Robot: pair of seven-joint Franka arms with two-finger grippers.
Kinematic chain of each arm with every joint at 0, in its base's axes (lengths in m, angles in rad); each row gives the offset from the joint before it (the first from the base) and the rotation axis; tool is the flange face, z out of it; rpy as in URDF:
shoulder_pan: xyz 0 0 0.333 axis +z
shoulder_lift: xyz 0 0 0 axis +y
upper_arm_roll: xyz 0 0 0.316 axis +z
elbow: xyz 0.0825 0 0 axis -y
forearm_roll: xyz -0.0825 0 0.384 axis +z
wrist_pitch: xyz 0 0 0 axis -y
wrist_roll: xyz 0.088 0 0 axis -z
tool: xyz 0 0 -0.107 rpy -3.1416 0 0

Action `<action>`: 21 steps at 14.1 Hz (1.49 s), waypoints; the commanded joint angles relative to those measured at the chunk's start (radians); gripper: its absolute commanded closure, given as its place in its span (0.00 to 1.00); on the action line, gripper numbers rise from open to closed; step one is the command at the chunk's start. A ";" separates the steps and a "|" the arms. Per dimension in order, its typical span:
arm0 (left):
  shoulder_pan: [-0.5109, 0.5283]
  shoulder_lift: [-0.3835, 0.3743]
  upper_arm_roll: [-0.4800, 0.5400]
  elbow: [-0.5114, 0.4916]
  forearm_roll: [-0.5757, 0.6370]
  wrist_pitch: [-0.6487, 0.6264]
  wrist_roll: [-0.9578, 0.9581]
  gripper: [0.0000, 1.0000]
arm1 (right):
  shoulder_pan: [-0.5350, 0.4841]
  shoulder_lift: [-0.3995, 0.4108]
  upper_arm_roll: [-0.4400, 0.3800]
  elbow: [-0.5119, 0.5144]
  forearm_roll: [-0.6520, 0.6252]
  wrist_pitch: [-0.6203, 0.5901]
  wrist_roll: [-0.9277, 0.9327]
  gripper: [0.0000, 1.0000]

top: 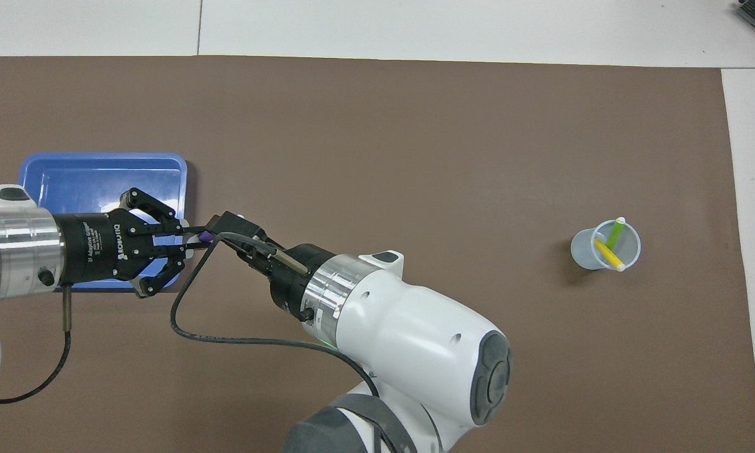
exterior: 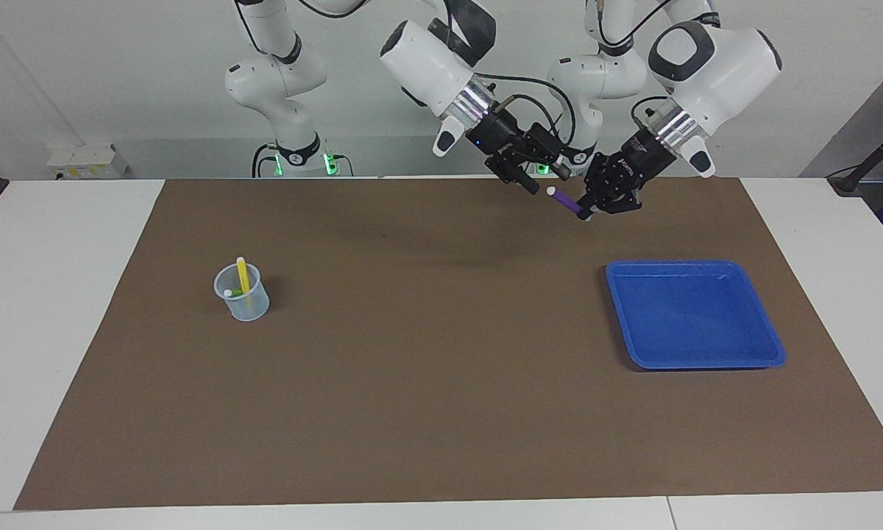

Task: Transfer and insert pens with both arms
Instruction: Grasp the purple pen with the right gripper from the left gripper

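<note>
Purple pen: a slim purple marker pen [exterior: 567, 202] with a pale cap end is up in the air over the brown mat, near the robots' edge, pinched at its tail end by the left claw [exterior: 591, 212].
Left claw: black two-finger claw, fingertips pressed together on the purple pen; in the overhead view [top: 192, 234] it covers part of the tray, while the facing view shows it raised well above the mat and apart from the tray.
Right claw: black two-finger claw [exterior: 538, 185] at the pen's capped end; in the overhead view [top: 217, 225] its body hides nearly all of the pen, leaving a small purple patch [top: 205, 236]. Its fingers are spread and not yet closed on the cap.
Facing view only: the pen's whole length and its white tip, which points toward the right claw.
Both views: both pens in the cup.
Blue tray: shallow blue plastic tray [exterior: 769, 346] on the mat toward the left arm's end of the bench; nothing lies in it.
Clear cup: small translucent plastic cup [exterior: 250, 308] toward the right arm's end, holding a yellow marker pen [top: 607, 254] and a green marker pen [top: 615, 234], both leaning.
Brown mat: large brown sheet [exterior: 427, 383] over the white bench [exterior: 51, 309].
</note>
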 commanded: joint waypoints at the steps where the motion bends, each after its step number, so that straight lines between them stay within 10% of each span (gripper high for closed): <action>1: -0.015 -0.039 0.002 -0.042 -0.014 0.027 -0.016 1.00 | -0.001 0.029 0.005 0.039 0.011 0.021 -0.017 0.36; 17: -0.013 -0.053 0.002 -0.042 -0.012 0.014 -0.016 1.00 | -0.005 0.059 0.005 0.054 0.009 0.024 -0.055 0.69; 21: -0.013 -0.057 0.002 -0.042 -0.012 0.015 -0.019 1.00 | -0.010 0.065 0.005 0.053 0.011 0.024 -0.078 1.00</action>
